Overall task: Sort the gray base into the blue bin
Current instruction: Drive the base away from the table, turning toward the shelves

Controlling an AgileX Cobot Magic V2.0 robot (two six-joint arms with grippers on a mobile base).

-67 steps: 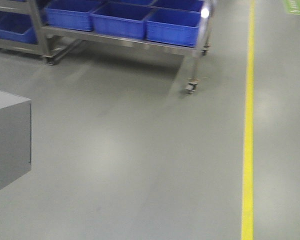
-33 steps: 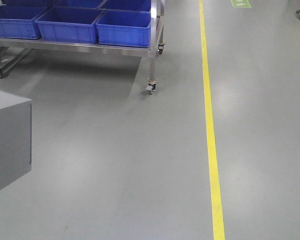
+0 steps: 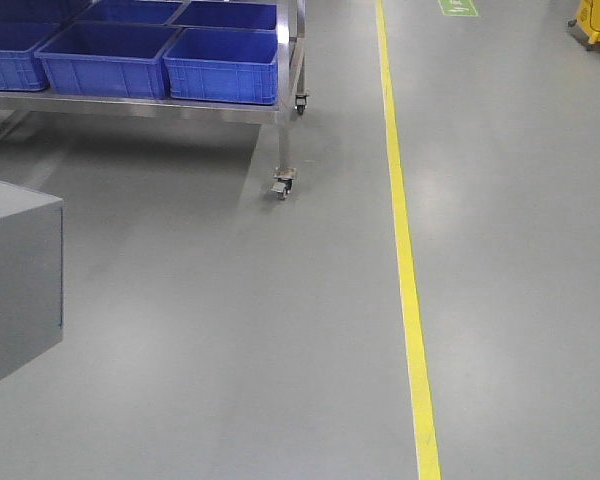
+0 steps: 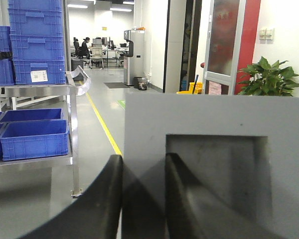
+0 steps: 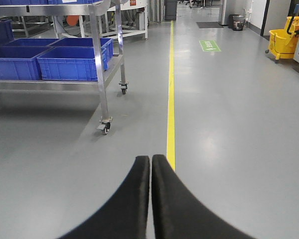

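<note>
The gray base [image 4: 214, 119] fills the left wrist view, its square recess facing the camera. My left gripper [image 4: 144, 158] is shut on its wall, one finger outside and one inside the recess. In the front view the same gray base [image 3: 15, 280] shows at the left edge, held above the floor. Deep blue bins [image 3: 225, 65] stand side by side on a steel cart's lower shelf at the top left; a blue bin [image 5: 72, 62] also shows at the upper left of the right wrist view. My right gripper [image 5: 150, 158] is shut with nothing in it, over bare floor.
The steel cart [image 3: 285, 120] rolls on casters [image 3: 282, 186]. A yellow floor line [image 3: 405, 260] runs away to its right. A yellow mop bucket [image 5: 284, 42] stands far right. Stacked blue crates [image 4: 35, 45] sit on the cart's top shelf, and a potted plant [image 4: 271, 79] is behind the base.
In the front view the cart and the yellow line have slid leftward, so the robot's view has shifted right. The gray base keeps its place at the left edge.
</note>
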